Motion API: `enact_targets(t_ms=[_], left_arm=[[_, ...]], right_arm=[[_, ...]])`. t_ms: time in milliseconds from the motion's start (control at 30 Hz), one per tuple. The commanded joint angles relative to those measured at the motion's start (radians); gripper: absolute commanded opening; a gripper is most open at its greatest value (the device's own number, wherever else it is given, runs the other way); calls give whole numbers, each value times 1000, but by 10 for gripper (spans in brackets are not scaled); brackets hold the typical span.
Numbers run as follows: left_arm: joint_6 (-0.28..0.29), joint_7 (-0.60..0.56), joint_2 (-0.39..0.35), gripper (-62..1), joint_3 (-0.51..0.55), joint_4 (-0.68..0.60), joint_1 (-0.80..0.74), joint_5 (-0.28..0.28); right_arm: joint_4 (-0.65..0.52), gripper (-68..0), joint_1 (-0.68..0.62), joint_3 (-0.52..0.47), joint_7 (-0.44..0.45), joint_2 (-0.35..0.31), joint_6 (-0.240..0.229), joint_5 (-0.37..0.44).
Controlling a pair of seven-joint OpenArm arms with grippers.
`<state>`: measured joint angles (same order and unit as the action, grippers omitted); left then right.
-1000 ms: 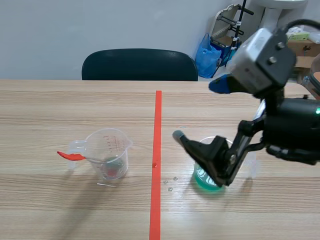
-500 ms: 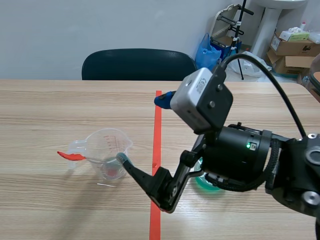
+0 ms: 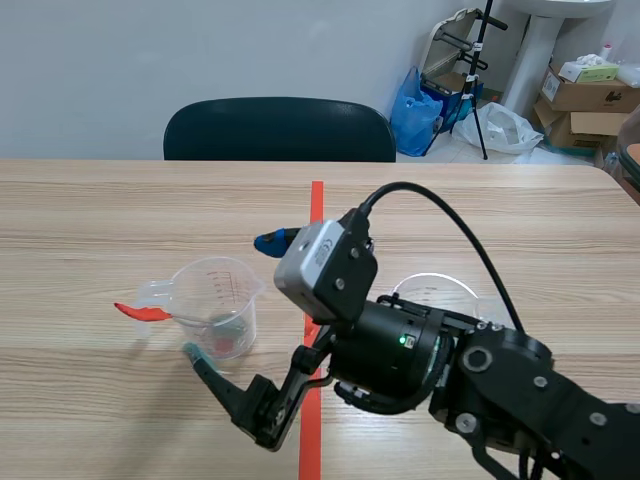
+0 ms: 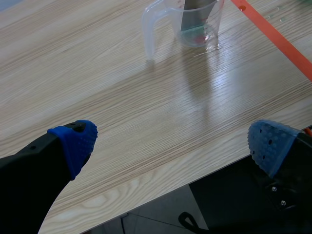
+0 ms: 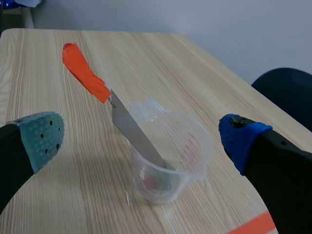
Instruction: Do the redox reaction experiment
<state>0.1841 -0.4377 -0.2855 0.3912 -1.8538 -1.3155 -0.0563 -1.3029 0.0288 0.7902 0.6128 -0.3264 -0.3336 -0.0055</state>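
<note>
A clear measuring cup (image 3: 215, 318) stands left of the red tape line, with a little reddish and greenish matter at its bottom. A spatula with an orange handle (image 3: 140, 312) leans in it. My right gripper (image 3: 228, 295) reaches across the line and is open just in front of the cup, not yet around it. The right wrist view shows the cup (image 5: 168, 163) and the spatula's orange handle (image 5: 83, 72) just ahead of the open right gripper (image 5: 141, 139). My left gripper (image 4: 171, 142) is open over the table's near edge, well short of the cup (image 4: 192, 22).
A second clear beaker shows only its rim (image 3: 440, 283) behind the right arm. The red tape line (image 3: 317, 215) runs down the middle of the table. A dark chair (image 3: 280, 128) stands at the far edge. Boxes and bags lie beyond at the back right.
The right arm has swung from the green-filled beaker on the right, across the red line, to the measuring cup on the left. The cup and spatula have not moved.
</note>
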Motion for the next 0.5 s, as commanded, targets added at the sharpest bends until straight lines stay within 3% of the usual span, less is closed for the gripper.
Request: enact_targets(t_ms=[0, 67, 167, 333, 467], left_arm=[[-2, -13, 5, 14, 2, -4, -1, -6], [-2, -15, 5, 14, 2, -4, -1, -6], [-2, -15, 5, 14, 2, -4, -1, -7], [-1, -15, 5, 14, 2, -4, -1, -7], [-2, -15, 0, 14, 2, -4, -1, -10]], right_arm=[[6, 4, 27, 15, 40, 14, 6, -10], [49, 4, 45, 40, 71, 34, 8, -20], [99, 4, 67, 72, 95, 63, 59, -22], [155, 4, 104, 115, 111, 101, 104, -22], [191, 4, 133, 127, 112, 127, 110, -22]])
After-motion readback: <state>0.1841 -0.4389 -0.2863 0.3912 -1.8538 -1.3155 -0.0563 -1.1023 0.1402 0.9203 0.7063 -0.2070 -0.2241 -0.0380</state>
